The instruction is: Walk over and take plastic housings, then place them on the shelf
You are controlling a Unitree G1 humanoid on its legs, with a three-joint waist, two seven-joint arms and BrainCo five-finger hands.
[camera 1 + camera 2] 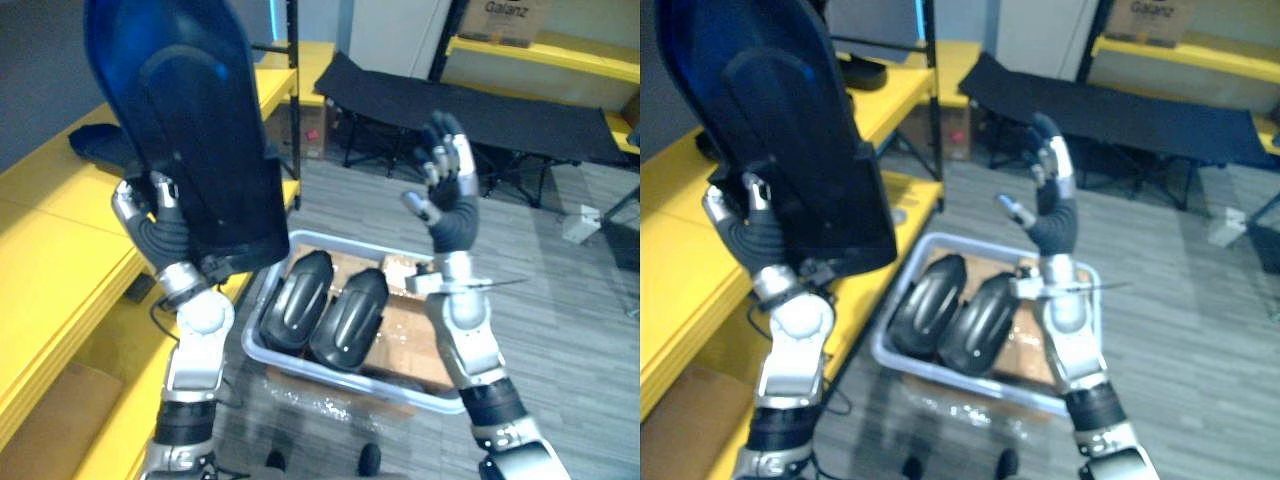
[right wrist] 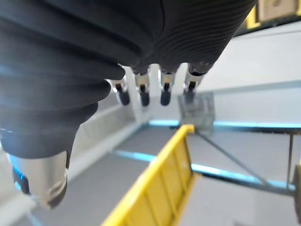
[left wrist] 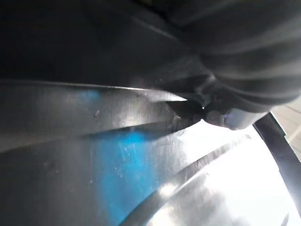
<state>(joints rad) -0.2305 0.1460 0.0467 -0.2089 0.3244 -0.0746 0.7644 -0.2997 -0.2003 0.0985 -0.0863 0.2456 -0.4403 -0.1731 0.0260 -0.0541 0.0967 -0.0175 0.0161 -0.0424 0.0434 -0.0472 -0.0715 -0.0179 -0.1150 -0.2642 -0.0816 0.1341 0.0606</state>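
Housing (image 1: 190, 130) upright, long axis vertical, lower edge clasped by left robot hand (image 1: 152, 218). Shelf (image 1: 55, 190) just left of housing. Right robot hand (image 1: 445, 185) spread, empty, well right of housing.

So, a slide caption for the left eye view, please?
Left hand holds a dark housing up by the yellow shelf; two more lie in the bin.

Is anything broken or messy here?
Nothing looks broken or spilled. Two housings lie side by side in the grey bin, the left hand holds a third housing up, and the right hand is raised empty.
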